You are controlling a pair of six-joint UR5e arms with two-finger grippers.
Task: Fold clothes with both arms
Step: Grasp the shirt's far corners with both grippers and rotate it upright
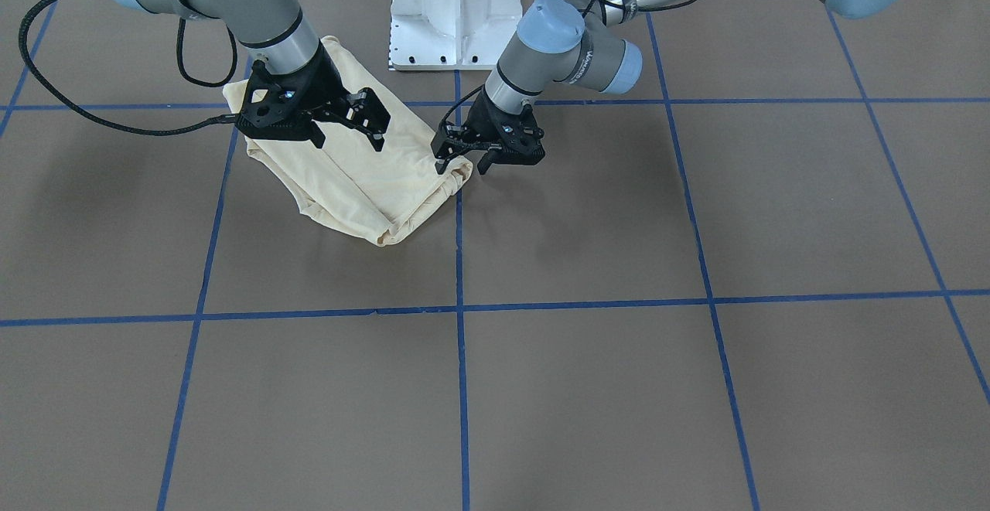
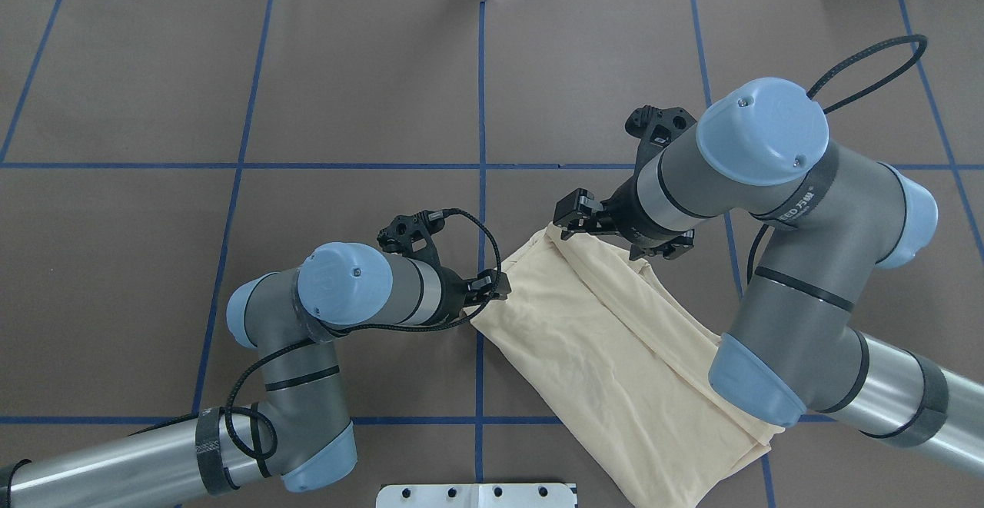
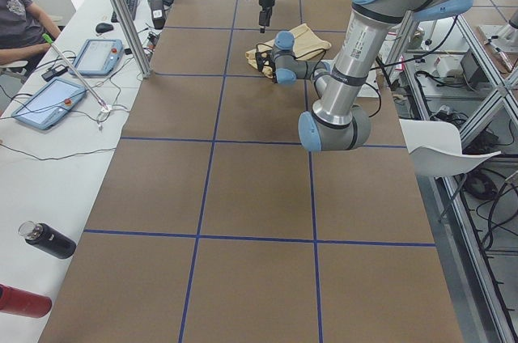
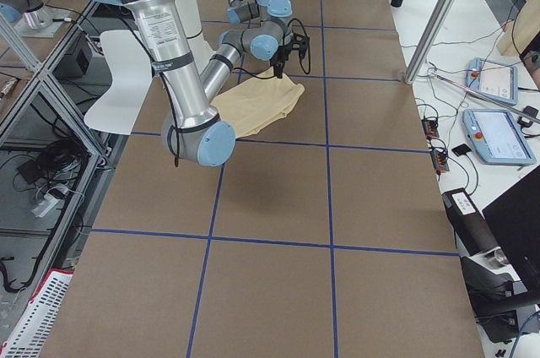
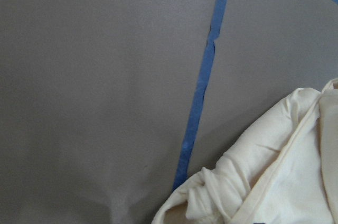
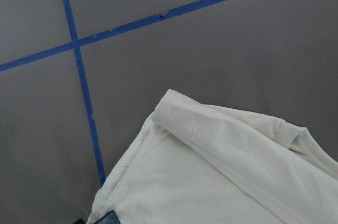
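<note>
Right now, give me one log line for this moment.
shirt: folded, on table | left gripper: open at its corner | right gripper: open above it

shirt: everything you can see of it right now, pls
The T-shirt is pale cream-yellow thin fabric, folded into a long layered strip; hems and rolled edges show, with almost no print visible. It lies flat and diagonal on the brown table, on the robot's right half, one corner reaching the centre tape line. The left gripper stands open astride that corner; the right gripper hangs open above the strip. Whether the left one touches it cannot be told.
</note>
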